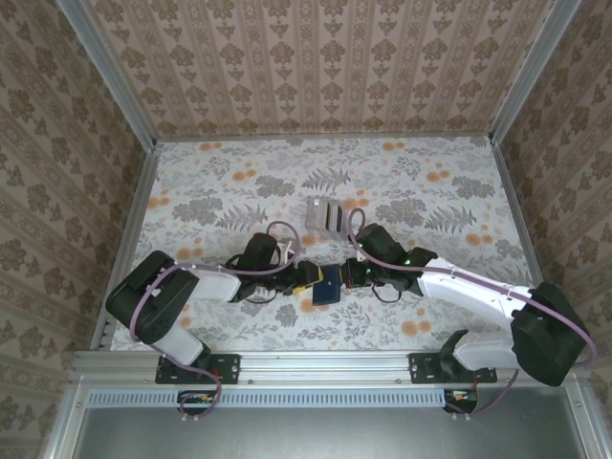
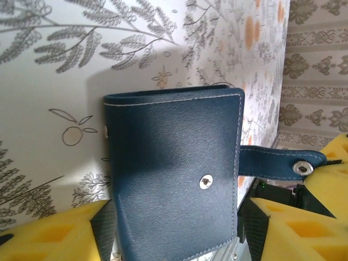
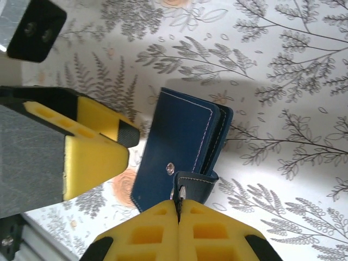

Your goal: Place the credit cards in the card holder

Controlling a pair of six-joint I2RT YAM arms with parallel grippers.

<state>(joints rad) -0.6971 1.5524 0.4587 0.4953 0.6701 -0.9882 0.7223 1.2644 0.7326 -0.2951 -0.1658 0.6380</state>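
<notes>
Right tool [image 3: 178, 209] pinches the snap strap [image 3: 193, 184] of the navy-blue leather folding card holder [image 1: 327, 284]; left tool [image 2: 179, 228] spread around it.
Holder lies folded mid-tabletop [image 1: 210, 191]; pale grey striped cards [image 1: 326, 214] wait beyond, none inserted.

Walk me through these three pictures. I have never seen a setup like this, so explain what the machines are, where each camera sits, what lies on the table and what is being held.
These are two robot arms bolted at the near edge of a table with a floral cloth. The overhead picture looks down from behind them; the other two come from a camera on each wrist, so yellow foam finger pads frame those views.

Between the arms lies the card holder, a small dark navy-blue folding wallet, closed, with a silver snap. The right gripper is shut on the card holder's strap tab. The left gripper stands open, its pads on either side of the card holder without clamping it.

Further back on the table sit some pale grey striped flat pieces, untouched.
</notes>
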